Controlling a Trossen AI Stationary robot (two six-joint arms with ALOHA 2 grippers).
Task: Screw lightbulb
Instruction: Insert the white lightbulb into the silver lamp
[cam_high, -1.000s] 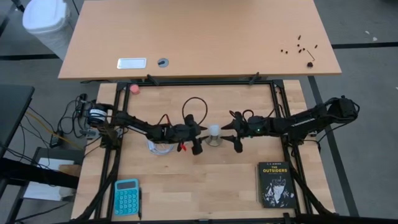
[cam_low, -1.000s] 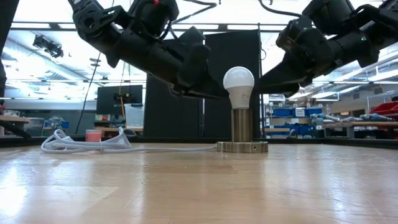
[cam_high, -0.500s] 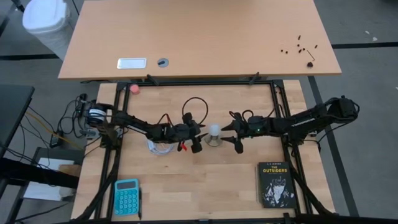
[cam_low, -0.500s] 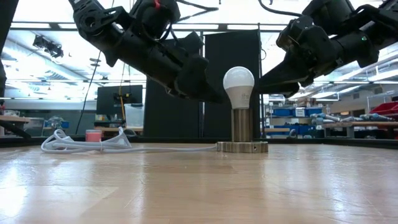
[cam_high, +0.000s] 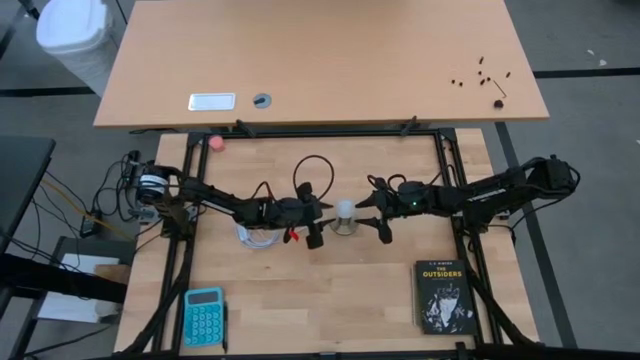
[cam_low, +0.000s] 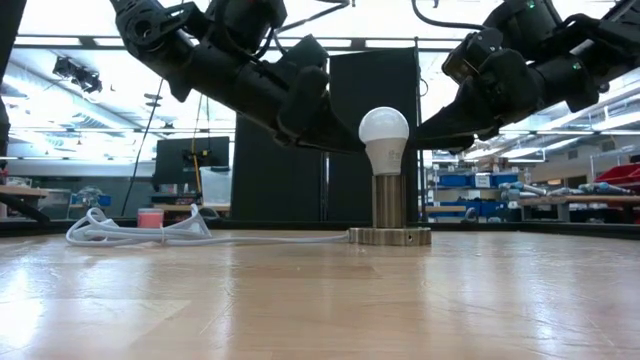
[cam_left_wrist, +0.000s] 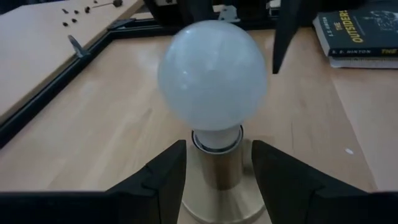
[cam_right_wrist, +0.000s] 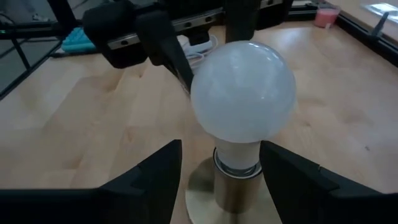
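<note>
Between the two grippers, at the middle of the table (cam_high: 300, 290), the lightbulb (cam_low: 384, 138) stands upright, its base seated in a brass socket (cam_low: 389, 212) on a round foot; a white cord (cam_low: 140, 231) trails from that foot toward the left arm's side; the left gripper (cam_left_wrist: 214, 171) sits just beside the socket with its fingers (cam_left_wrist: 163, 174) spread to either side of the brass column, apart from it, holding nothing; the right gripper (cam_right_wrist: 219, 168) faces it from the opposite side, jaws likewise parted astride the socket below the globe, gripping nothing; a book (cam_high: 443, 295) lies nearer the right gripper; a calculator (cam_high: 203, 316) lies near the table's front left corner.
</note>
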